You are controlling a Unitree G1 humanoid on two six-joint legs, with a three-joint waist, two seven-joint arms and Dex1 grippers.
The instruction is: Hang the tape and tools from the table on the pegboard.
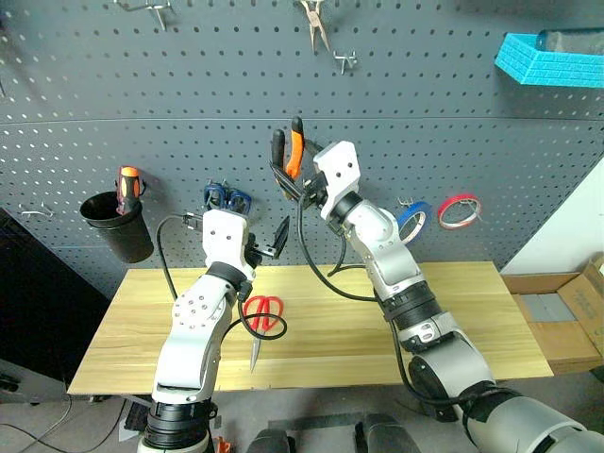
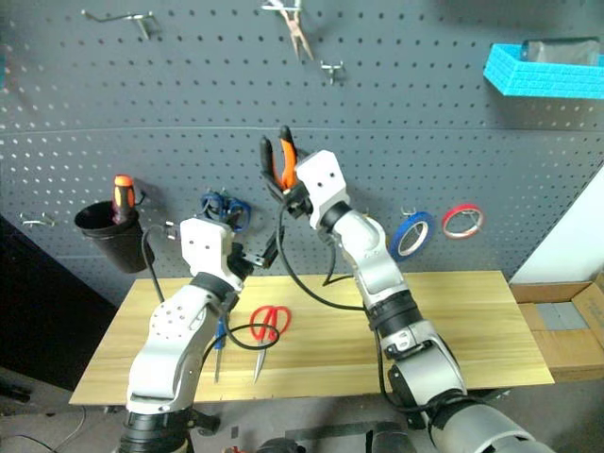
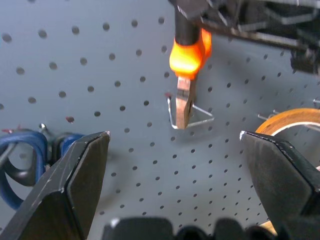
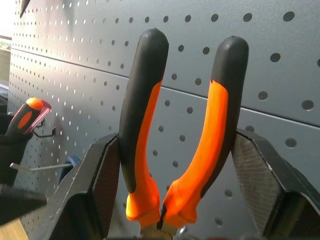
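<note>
The raised right gripper (image 4: 175,150) clamps orange-and-black-handled pliers (image 1: 288,156), handles up, against the dark grey perforated pegboard (image 1: 472,151). The left gripper (image 3: 175,165) reaches forward beneath, jaws wide and empty

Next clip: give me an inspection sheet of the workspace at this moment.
Surface: table, light wood.
Job's things: pliers held handles up at the pegboard, nose by a hook; red scissors and blue screwdriver on the table; blue tape on the board.
Clutter: black cup with an orange screwdriver, blue scissors, red tape, second pliers, blue bin.
Grippers: right gripper clamps the pliers; left gripper open, empty.
Cables: black leads along both arms.
Surroundings: cardboard box.
</note>
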